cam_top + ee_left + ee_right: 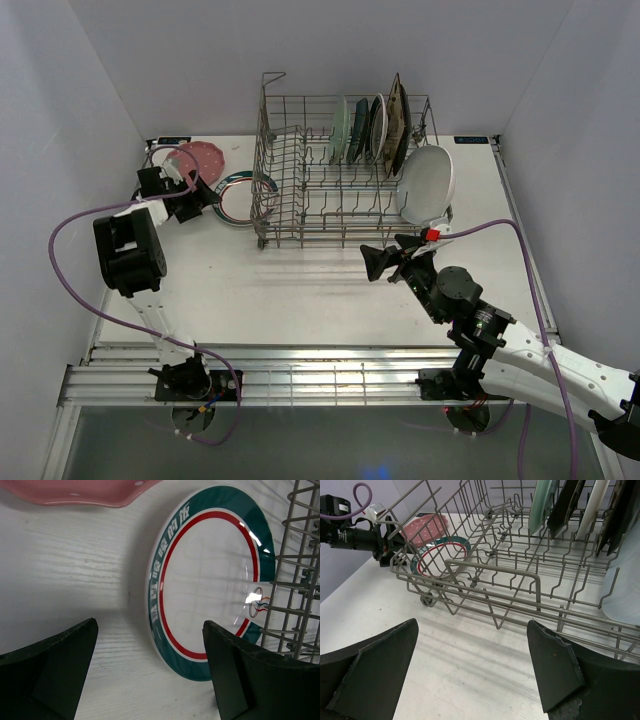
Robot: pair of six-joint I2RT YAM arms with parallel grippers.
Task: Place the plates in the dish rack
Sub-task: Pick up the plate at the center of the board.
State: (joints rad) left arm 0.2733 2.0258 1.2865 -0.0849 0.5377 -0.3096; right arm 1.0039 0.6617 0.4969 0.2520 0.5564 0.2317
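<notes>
Dish rack sits at the back centre of the worktop, long side across the top view. Loaded at its right half, all upright in the tines and packed close: mint green plate, teal plate, white round plate, then dark patterned plates, which look like two but are hard to separate. White oval plate stands at the rack's right end, leaning, face toward the camera. Left half of the rack holds no plates. Two plates are flat on the worktop left of the rack: teal-and-red-rimmed plate, its rim right at the rack's left wall, and pink dotted plate behind it toward the back left corner, just beside it. Left fingers are spread apart with nothing between them, low over bare worktop at the near-left edge of the rimmed plate; can't tell whether they touch it. Right fingers are also wide apart and hold nothing, over the worktop in front of the rack's near right side, pointing at the rack, not touching it.
</notes>
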